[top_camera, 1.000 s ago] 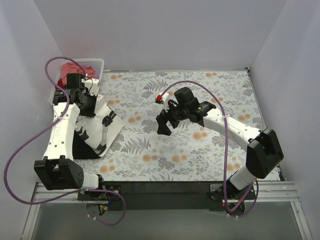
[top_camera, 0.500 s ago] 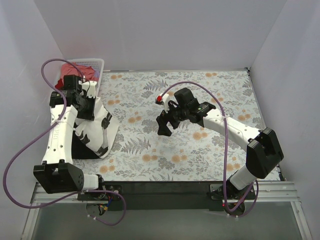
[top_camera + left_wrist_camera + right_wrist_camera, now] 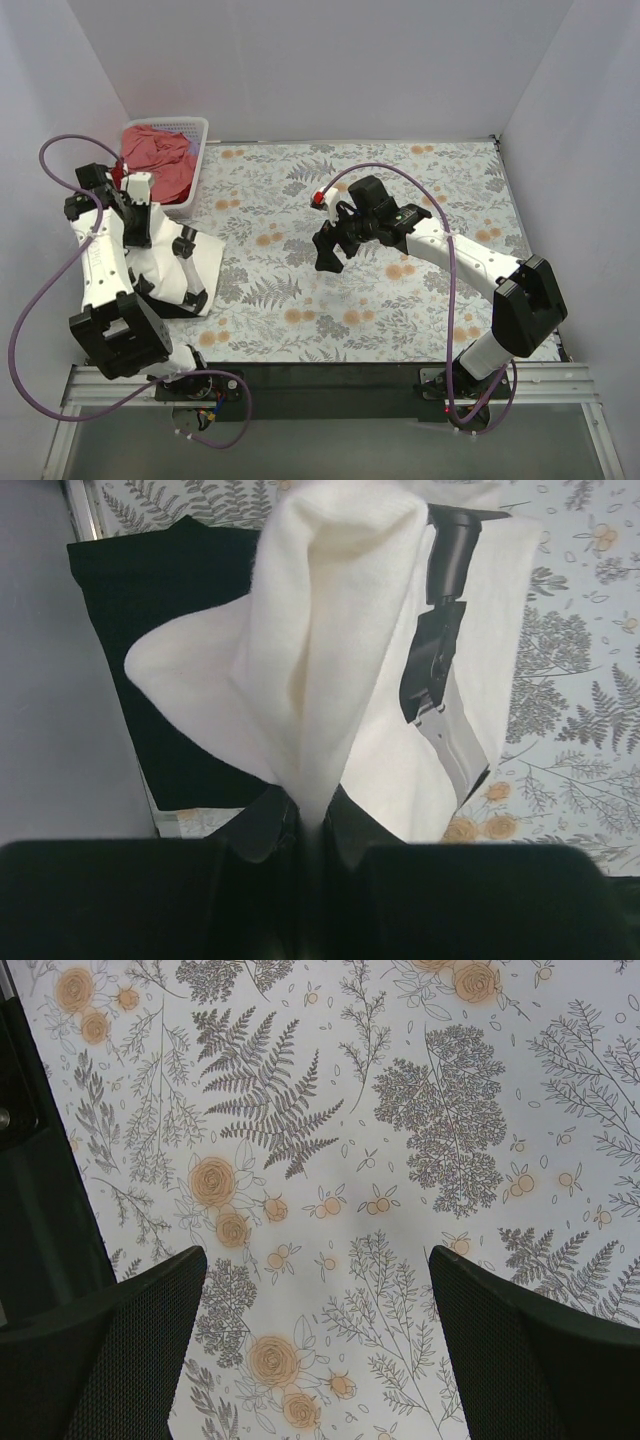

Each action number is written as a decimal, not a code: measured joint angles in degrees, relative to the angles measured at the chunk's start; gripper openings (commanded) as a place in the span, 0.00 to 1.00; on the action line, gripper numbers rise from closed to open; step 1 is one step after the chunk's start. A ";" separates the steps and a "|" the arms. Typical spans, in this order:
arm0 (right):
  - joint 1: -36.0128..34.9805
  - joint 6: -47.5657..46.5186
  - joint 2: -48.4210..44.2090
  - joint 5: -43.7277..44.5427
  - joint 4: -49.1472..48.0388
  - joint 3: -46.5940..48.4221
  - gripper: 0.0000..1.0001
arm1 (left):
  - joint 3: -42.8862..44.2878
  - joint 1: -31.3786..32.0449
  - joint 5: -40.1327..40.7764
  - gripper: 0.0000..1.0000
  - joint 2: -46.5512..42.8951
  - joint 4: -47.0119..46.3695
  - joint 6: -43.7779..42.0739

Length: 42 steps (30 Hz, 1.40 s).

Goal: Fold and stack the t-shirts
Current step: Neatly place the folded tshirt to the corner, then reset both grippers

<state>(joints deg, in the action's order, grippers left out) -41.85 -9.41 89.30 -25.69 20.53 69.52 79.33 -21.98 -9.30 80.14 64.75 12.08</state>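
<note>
My left gripper (image 3: pixel 137 222) (image 3: pixel 310 815) is shut on a fold of the cream-white t-shirt (image 3: pixel 205 262) (image 3: pixel 330 610) and holds it up near the table's left edge. The cloth hangs from the fingers and drapes down over the black t-shirt (image 3: pixel 160 303) (image 3: pixel 150 610), which lies flat beneath it. A salmon-pink t-shirt (image 3: pixel 155 150) lies crumpled in the basket. My right gripper (image 3: pixel 328 252) (image 3: pixel 315 1260) hovers over the middle of the table, open, with only tablecloth between its fingers.
The white lattice basket (image 3: pixel 200 125) stands in the back left corner. The floral tablecloth (image 3: pixel 400 170) (image 3: pixel 330 1090) covers the table. White walls close in the left, back and right sides, and the left arm is near the left wall.
My left gripper has swung left towards the wall, dragging the white t-shirt leftward over the black one and uncovering the basket. The right arm has not moved.
</note>
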 measured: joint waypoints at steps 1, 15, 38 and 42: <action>0.00 0.00 0.00 -0.04 0.00 0.00 0.99 | -0.31 -1.38 -0.66 0.00 0.83 -0.63 -1.16; 0.00 -0.22 1.07 -0.42 0.48 -0.02 0.98 | -9.29 -11.47 -2.73 0.00 10.51 -14.82 -12.28; 0.04 -1.29 1.88 -0.81 0.79 -1.07 0.98 | -1.57 -15.98 1.07 0.78 16.35 -20.11 -16.44; 0.83 -1.51 1.01 -0.76 1.27 -1.07 0.98 | 1.22 -12.22 1.07 0.78 10.14 -18.08 -15.50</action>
<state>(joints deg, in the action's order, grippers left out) -41.01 -10.92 90.30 -26.46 21.80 68.45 80.55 -34.20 -8.23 90.28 46.68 -3.42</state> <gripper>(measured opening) 0.984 0.782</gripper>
